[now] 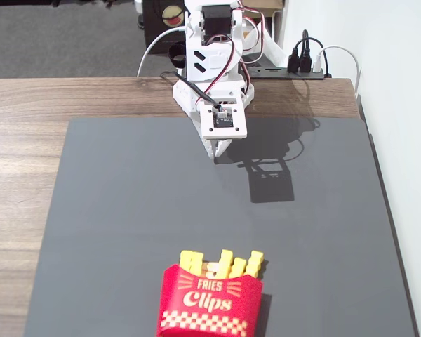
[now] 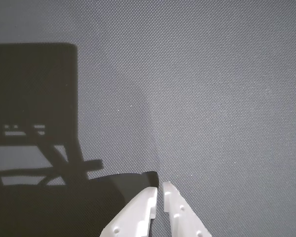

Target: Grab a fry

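Yellow fries [image 1: 224, 264] upright in red carton [image 1: 210, 303], long axes vertical, tool [image 2: 160, 187] clenched empty, well apart

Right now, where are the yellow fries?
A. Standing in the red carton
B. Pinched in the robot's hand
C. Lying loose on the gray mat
A: in the fixed view the yellow fries poke out of the top of the red carton, far from the hand, whose fingers hold nothing.

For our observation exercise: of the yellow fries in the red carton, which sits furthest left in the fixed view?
The fry at the carton's left end; the other fries stand to its right.
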Action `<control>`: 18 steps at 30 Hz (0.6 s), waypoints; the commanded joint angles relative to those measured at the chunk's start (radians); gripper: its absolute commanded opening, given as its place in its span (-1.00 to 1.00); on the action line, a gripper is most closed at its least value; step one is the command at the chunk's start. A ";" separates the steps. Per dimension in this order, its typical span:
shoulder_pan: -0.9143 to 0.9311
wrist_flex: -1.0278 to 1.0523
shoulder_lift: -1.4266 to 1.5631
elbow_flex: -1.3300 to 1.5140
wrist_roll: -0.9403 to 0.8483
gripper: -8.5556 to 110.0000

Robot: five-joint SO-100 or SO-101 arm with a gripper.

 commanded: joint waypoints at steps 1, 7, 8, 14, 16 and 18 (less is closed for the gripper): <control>-0.009 0.011 0.003 -0.005 -0.008 -0.84; -0.009 0.011 0.003 -0.005 -0.008 -0.84; -0.009 0.011 0.003 -0.005 -0.008 -0.84; -0.017 0.005 -0.014 -0.005 -0.023 -0.85; -0.017 -0.015 -0.043 -0.012 -0.023 -0.85; -0.020 -0.029 -0.083 -0.037 -0.017 -0.85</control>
